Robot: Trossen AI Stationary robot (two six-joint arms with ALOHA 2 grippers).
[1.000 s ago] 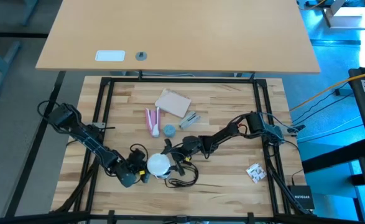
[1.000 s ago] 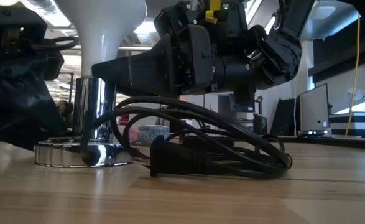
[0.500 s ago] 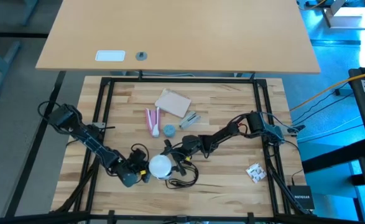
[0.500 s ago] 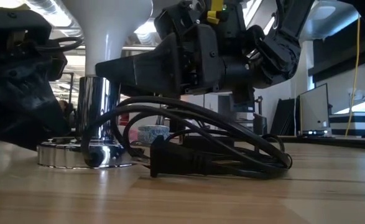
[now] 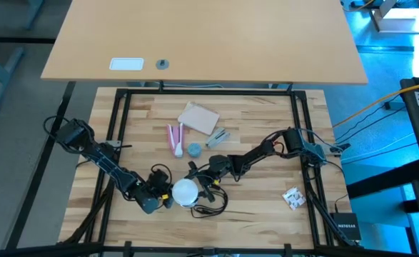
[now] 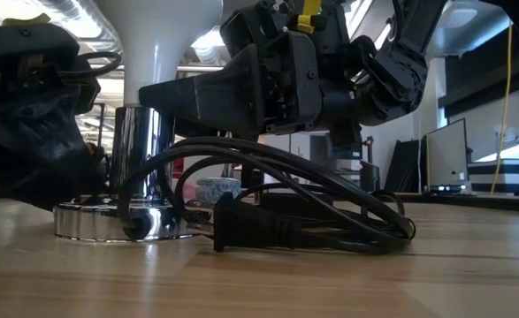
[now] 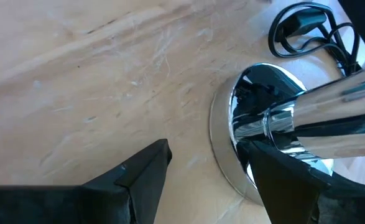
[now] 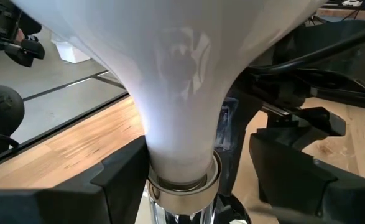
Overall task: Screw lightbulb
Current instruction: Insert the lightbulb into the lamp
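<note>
Left pincer (image 5: 165, 198) sits low at the front of the counter (image 5: 259, 207), its fingers (image 7: 138, 180) spread wide and released, at the edge of the chrome base (image 7: 232, 149) of the lamp stand without clamping it. Just to its right stands the lightbulb (image 5: 184, 190), seen from above as a white round dome. Its long axis runs straight up and down: dome on top, narrow neck pointing down into the shiny chrome socket (image 6: 135, 141) (the right wrist view shows the neck meeting a metal collar (image 8: 182, 180)). The bulb (image 8: 176, 81) stands upright, not tilted. Next along, the right pincer (image 5: 202, 187) reaches in level from the right, one dark finger (image 8: 107, 180) on each side of the bulb's neck, jaws apart; whether the pads actually touch the glass, I cannot tell. In front, a black cord (image 6: 312, 194) loops on the counter with its plug (image 6: 259, 231) lying flat. Farther back, a small blue cap (image 5: 194, 149).
</note>
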